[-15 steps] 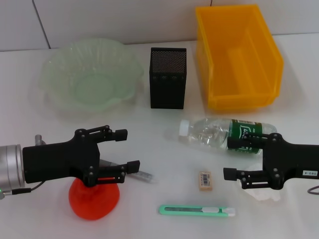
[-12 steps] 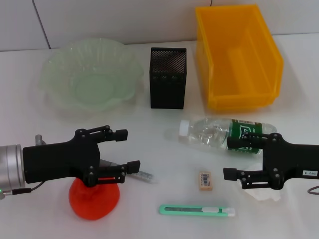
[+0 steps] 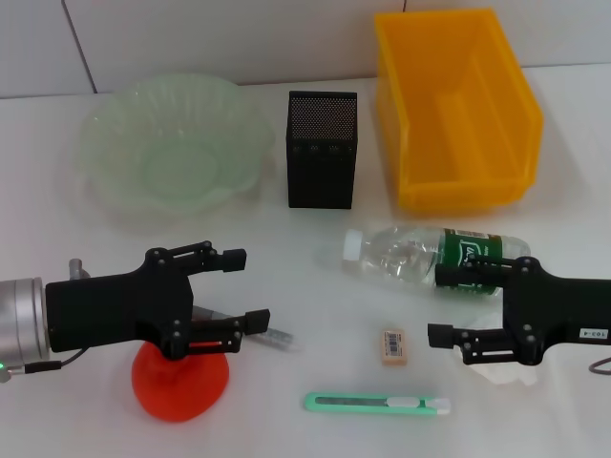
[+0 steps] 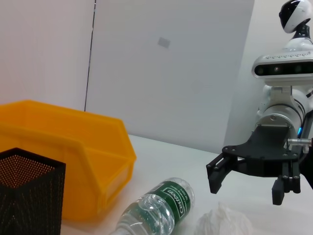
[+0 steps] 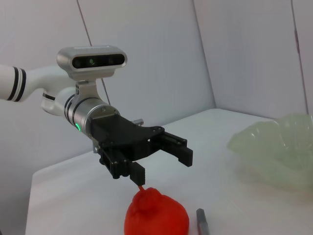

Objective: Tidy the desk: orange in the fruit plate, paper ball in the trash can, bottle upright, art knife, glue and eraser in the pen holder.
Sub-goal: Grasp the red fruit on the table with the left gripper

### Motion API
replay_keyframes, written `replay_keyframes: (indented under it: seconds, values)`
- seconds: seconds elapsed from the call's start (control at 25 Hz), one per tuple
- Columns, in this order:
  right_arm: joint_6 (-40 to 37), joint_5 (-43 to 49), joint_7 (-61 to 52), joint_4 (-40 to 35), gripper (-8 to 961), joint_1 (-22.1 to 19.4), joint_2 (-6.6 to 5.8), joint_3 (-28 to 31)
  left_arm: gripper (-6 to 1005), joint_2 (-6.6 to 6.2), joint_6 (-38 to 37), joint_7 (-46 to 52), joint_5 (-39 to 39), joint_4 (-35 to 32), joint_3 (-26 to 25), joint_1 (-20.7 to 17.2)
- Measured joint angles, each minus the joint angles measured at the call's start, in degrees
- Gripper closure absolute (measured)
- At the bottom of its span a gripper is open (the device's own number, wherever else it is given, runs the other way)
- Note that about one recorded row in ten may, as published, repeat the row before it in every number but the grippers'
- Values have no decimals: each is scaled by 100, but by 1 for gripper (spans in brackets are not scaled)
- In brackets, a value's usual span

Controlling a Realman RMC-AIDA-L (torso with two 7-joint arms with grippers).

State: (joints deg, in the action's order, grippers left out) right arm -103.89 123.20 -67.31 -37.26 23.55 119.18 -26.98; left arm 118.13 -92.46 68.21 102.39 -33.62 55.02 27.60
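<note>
The pen holder stands upright at the rear centre of the desk and serves as the landmark. The fruit plate sits to its left; the trash can sits to its right.

In front and to the right of the pen holder, the bottle lies on its side, long axis running left to right, white cap pointing left. Nearer still, the eraser lies flat. The art knife lies nearest the front edge, long axis left to right.

In front and to the left of the pen holder, the left gripper hovers with its 2 fingers spread apart, holding nothing. The orange rests on the desk directly below it. The glue shows only its tip beside the lower finger.

The right gripper hovers in front and to the right of the pen holder, fingers spread and empty, over the bottle's labelled end. The paper ball lies just beneath it.
</note>
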Motion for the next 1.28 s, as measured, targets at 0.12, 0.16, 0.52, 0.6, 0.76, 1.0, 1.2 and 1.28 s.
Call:
replay_keyframes:
  seconds: [0.12,0.16,0.52,0.6,0.76,1.0,1.2,1.28]
  values:
    - [0,2,0,0,130,-6,0,0,187,0,0,0,0,0,0,0]
    - [0,0,0,0,130,-11,0,0,187,0,2,-47,0,4,0,-5]
    - [-1,-18,-3,-8,130,-52,0,0,186,-207,-42,-531,119,-204,-206,-825]
    - [-15,-19,-7,-14,130,-39,0,0,186,-198,-3,-701,135,-168,-204,-932]
    - [-27,-21,-6,-16,131,-14,0,0,186,-174,45,-731,164,-121,-189,-1005]
    - [-25,-20,-6,-27,131,-13,0,0,202,-68,337,-782,358,-23,-140,-984]
    - [-51,-22,-17,-40,131,-26,0,0,233,-18,476,-963,544,-7,-136,-936]
    - [-59,-24,-29,-44,131,-26,0,0,268,-19,477,-956,601,-7,-133,-903]
